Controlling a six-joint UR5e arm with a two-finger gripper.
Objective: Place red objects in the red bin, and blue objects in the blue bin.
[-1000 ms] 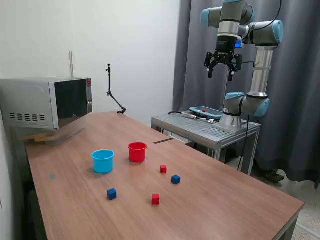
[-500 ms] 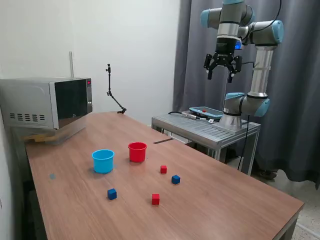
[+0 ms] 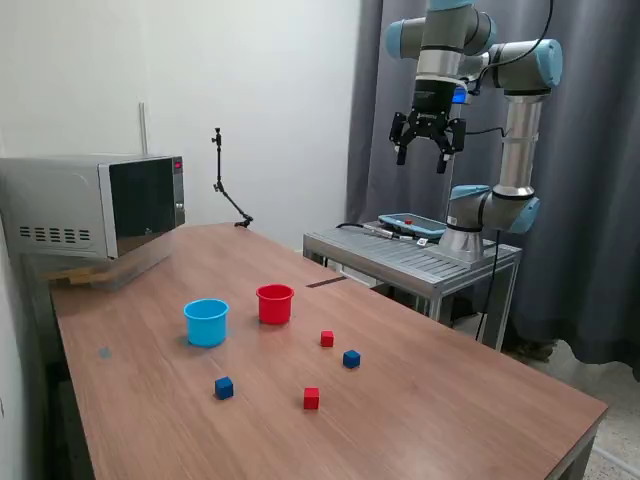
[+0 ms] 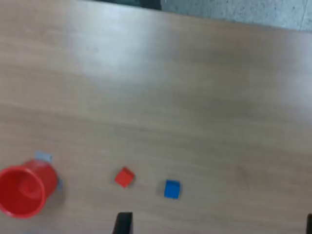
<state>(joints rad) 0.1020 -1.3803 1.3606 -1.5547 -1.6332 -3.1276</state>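
Hanging high above the far edge of the brown wooden table [image 3: 420, 400], the black two-finger gripper [image 3: 424, 153] has its fingers spread, holding nothing. Two small red cubes [image 3: 327, 339] and two dark blue cubes [image 3: 351, 358] lie scattered near the round red plastic cup [image 3: 275, 303] and light-blue plastic cup [image 3: 206, 321]. Risk, judged: the farther red and blue cubes sit close together, so a loose descent could nudge the wrong one.

I work in a robotics lab: my arm [image 3: 505, 120] bolted to a metal stand [image 3: 415, 255] at 2 o'clock, grey curtain [image 3: 590, 200] behind, microwave [image 3: 95, 205] at 10 o'clock on the wooden table [image 3: 440, 400].
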